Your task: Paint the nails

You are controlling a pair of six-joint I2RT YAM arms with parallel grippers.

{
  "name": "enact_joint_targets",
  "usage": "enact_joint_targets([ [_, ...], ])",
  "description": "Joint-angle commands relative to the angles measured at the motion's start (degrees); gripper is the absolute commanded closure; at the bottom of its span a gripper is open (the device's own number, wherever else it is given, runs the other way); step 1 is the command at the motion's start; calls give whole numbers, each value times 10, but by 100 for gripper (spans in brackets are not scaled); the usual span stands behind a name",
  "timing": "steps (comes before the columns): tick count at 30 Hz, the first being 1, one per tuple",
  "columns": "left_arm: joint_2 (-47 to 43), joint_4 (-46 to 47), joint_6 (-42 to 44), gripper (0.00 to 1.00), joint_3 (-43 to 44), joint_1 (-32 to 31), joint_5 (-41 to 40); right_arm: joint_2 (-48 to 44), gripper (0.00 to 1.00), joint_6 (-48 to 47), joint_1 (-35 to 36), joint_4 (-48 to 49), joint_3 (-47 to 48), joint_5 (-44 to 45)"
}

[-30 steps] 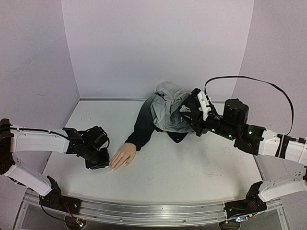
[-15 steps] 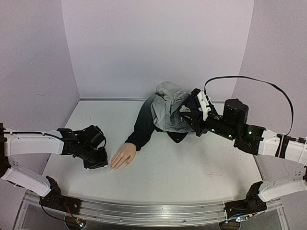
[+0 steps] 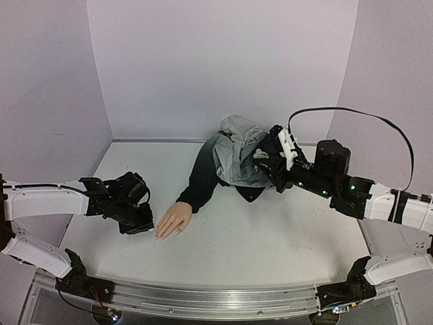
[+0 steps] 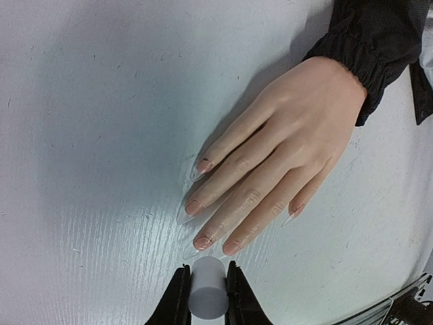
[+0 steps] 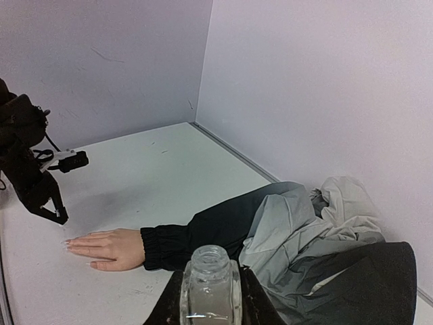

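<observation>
A flesh-coloured mannequin hand [image 3: 174, 220] lies palm down on the white tabletop [image 3: 257, 237], fingers spread toward the near left edge. The nails [image 4: 193, 206], long, pale and glossy, rest on the surface at the fingertips. The left jaws are clamped tight on a short white cylinder [image 4: 208, 288], just beside the tips of the index and middle fingers. In the left wrist view the cylinder's blunt end hides whatever lies beneath it.

A dark sleeve [image 3: 199, 177] runs back from the wrist into a bunched grey-and-black garment [image 3: 237, 152] heaped near the rear wall [image 3: 216, 61]. The right jaws hover over this heap, well apart from the hand. They are closed around an uncapped clear glass bottle [image 5: 211, 264], held upright. Seen from the right wrist, the bottle fills the lower middle and the garment spreads across the tabletop behind it and to its right. The left arm [image 3: 47, 200] reaches in low from the left.
</observation>
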Motion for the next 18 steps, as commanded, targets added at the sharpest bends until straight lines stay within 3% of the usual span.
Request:
enact_joint_targets([
  [1,14,7,8,100,30,-1,-14,-5,100,2,1,43,3,-5],
  [18,37,21,13,100,32,-1,-8,-5,100,2,1,43,2,-2],
])
